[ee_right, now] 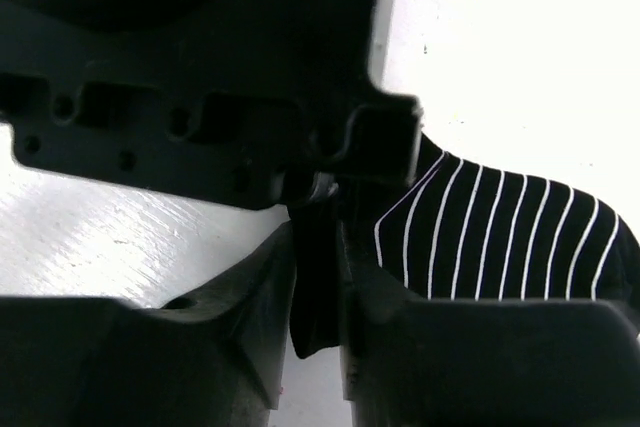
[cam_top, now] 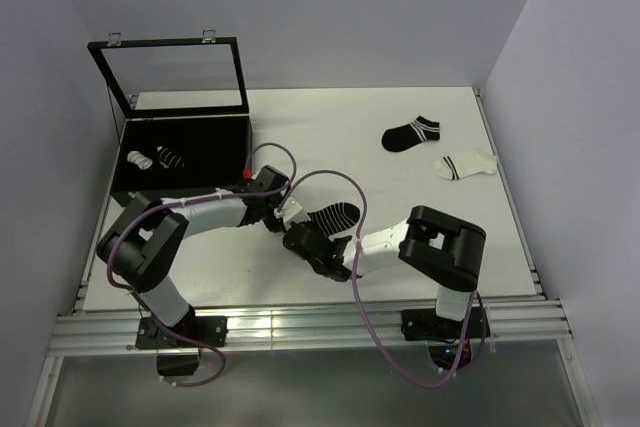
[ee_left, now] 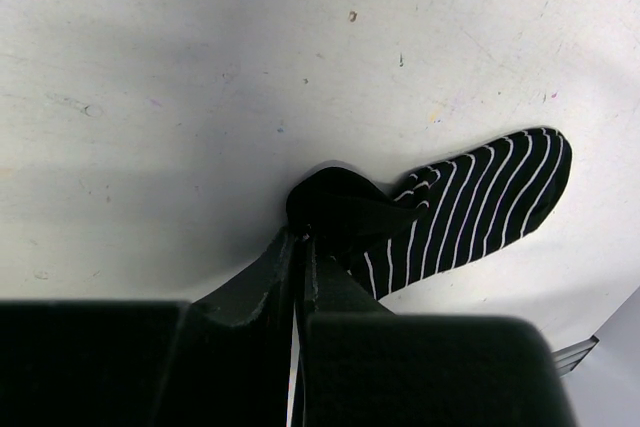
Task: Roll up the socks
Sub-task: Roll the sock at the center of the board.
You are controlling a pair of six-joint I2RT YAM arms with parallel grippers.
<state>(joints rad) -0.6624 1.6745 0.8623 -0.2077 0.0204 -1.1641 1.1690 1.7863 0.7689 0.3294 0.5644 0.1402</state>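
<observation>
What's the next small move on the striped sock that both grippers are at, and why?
Probably start the roll: turn the pinched cuff end over toward the toe. The left gripper is shut and the right gripper is closing on the bunched cuff of the black striped sock, while the rest of it lies flat and unrolled on the table.

No readable text or labels anywhere.

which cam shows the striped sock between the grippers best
Left wrist: the striped sock shows nearly whole, cuff bunched at the fingers. Top view shows it small and partly covered; right wrist crops it to some stripes.
</observation>
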